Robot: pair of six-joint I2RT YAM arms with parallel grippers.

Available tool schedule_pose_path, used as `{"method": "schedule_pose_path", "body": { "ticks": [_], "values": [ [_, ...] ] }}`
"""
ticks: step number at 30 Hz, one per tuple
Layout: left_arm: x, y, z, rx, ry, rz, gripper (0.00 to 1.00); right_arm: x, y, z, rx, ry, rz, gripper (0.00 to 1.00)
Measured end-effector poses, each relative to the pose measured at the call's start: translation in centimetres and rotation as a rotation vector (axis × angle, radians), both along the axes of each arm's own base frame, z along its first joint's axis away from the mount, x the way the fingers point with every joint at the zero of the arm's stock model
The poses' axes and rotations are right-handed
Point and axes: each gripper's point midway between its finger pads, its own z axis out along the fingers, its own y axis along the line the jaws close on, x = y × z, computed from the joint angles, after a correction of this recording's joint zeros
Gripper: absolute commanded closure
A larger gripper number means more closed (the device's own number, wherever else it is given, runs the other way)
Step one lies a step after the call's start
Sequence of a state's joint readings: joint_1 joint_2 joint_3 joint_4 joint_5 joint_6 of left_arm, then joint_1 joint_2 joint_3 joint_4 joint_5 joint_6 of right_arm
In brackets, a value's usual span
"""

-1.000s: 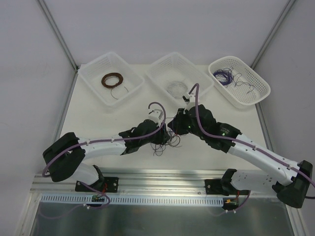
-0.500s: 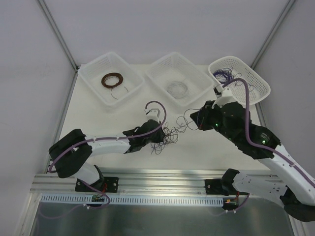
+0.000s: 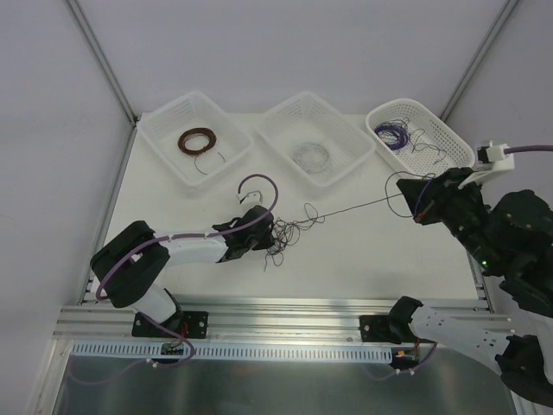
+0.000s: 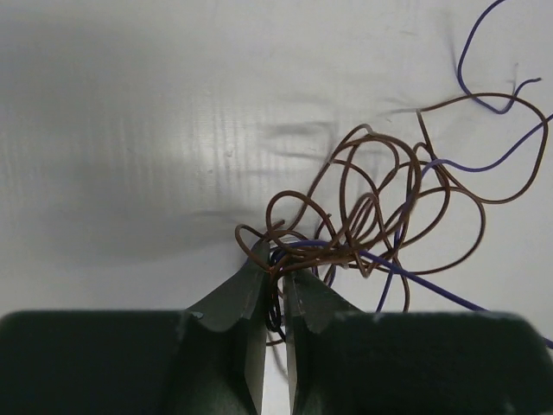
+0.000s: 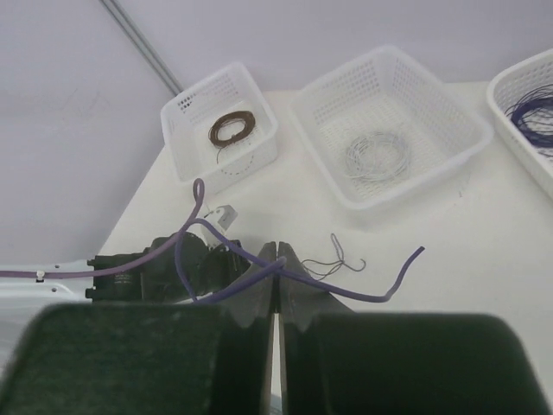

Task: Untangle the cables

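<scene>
- Mid-table: tangled clump of thin purple & dark-brown cables [image 3: 289, 232]; L gripper [image 4: 275, 275] clamped on its edge.
- R gripper [image 5: 276, 259] pinched on one purple strand [image 5: 380, 298], stretched taut fr clump twd right.

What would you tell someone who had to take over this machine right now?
Left tool: shut on the cables, holding the clump at mid-table.
Right tool: shut on one purple strand, stretched in a straight line from the clump towards the right side.
Done: that strand is partly drawn out.
Left: brown and purple loops are knotted together at the left tool, and the strand is not yet free. Probably pull it further, gently. It may belong in the right basket, which holds purple wire.
</scene>
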State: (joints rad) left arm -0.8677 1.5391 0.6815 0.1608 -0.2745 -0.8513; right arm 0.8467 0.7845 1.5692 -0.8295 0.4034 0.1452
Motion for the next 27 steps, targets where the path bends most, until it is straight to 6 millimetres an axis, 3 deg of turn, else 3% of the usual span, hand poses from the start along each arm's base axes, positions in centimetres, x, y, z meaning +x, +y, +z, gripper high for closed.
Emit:
{"method": "schedule_pose_path", "body": {
  "ticks": [5,12,18,21,23,25,27],
  "values": [
    [0.0,1.3,-0.6,0.002,0.030,0.048,0.87,-1.1,-3.0,2.2,0.008,-0.065,-0.058,0.99],
    [0.5,2.6,-0.2,-0.019,0.041,0.104,0.82,-1.7,-5.6,2.0,-0.042,-0.079,-0.122,0.99],
    [0.3,5.4,-1.0,0.029,0.074,0.156,0.87,-2.6,-8.0,2.4,-0.014,-0.117,-0.182,0.99],
    [0.1,5.7,0.1,0.033,0.049,0.131,0.88,-1.4,-6.6,-1.0,-0.056,-0.056,-0.186,0.99],
    [0.1,5.8,1.0,0.028,0.026,0.117,0.87,0.0,-4.8,-5.1,-0.132,0.028,-0.182,0.99],
    [0.0,6.1,2.0,0.022,0.004,0.109,0.87,1.6,-3.1,-11.1,-0.251,0.149,-0.188,0.98],
    [-0.2,6.4,2.6,0.022,-0.018,0.105,0.87,2.7,-2.2,-16.5,-0.356,0.273,-0.209,0.84]
  ]
}}
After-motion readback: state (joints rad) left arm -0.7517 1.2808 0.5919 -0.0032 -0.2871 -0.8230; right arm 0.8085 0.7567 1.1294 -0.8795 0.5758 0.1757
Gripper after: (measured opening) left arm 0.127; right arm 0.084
